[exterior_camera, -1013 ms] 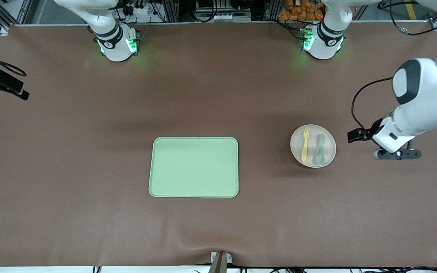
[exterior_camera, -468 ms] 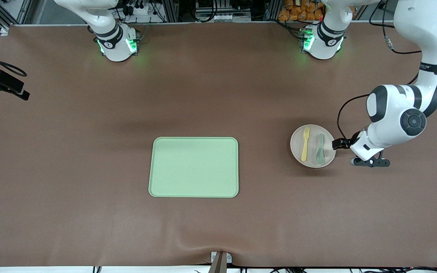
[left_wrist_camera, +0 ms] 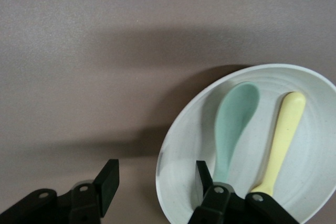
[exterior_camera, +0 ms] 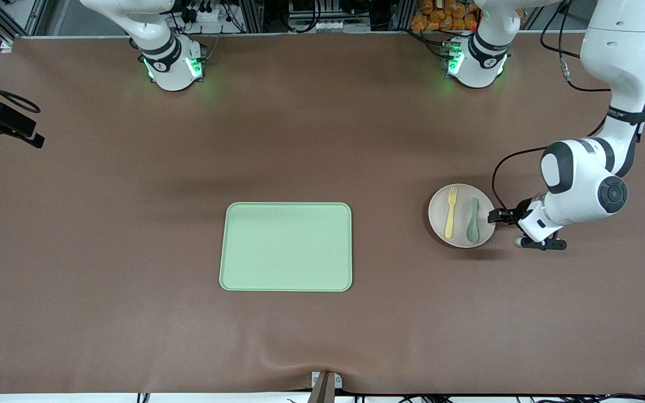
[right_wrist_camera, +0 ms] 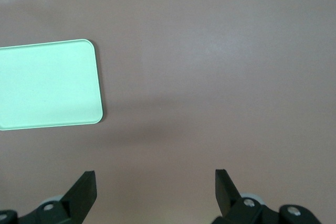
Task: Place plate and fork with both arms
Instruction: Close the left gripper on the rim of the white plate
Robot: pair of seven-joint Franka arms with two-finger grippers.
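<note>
The cream plate (exterior_camera: 462, 215) lies on the table toward the left arm's end, with the pale-yellow fork (exterior_camera: 450, 212) and a grey-green spoon (exterior_camera: 472, 220) on it. My left gripper (exterior_camera: 541, 244) is low at the plate's rim on the side toward the left arm's end. In the left wrist view it (left_wrist_camera: 155, 184) is open and straddles the rim of the plate (left_wrist_camera: 181, 145): one finger is over the plate beside the spoon (left_wrist_camera: 233, 124), the other over the bare table. The fork (left_wrist_camera: 283, 140) lies past the spoon. My right gripper (right_wrist_camera: 155, 190) is open and empty, high above the table.
The light-green tray (exterior_camera: 286, 247) lies empty at the table's middle; it also shows in the right wrist view (right_wrist_camera: 47, 85). A black camera mount (exterior_camera: 3, 126) juts in at the right arm's end. The brown cloth bulges at the front edge (exterior_camera: 325, 369).
My left arm has swung in from the table's end toward the plate and come down. Its open gripper now straddles the plate's rim. The plate, fork and spoon have not moved.
</note>
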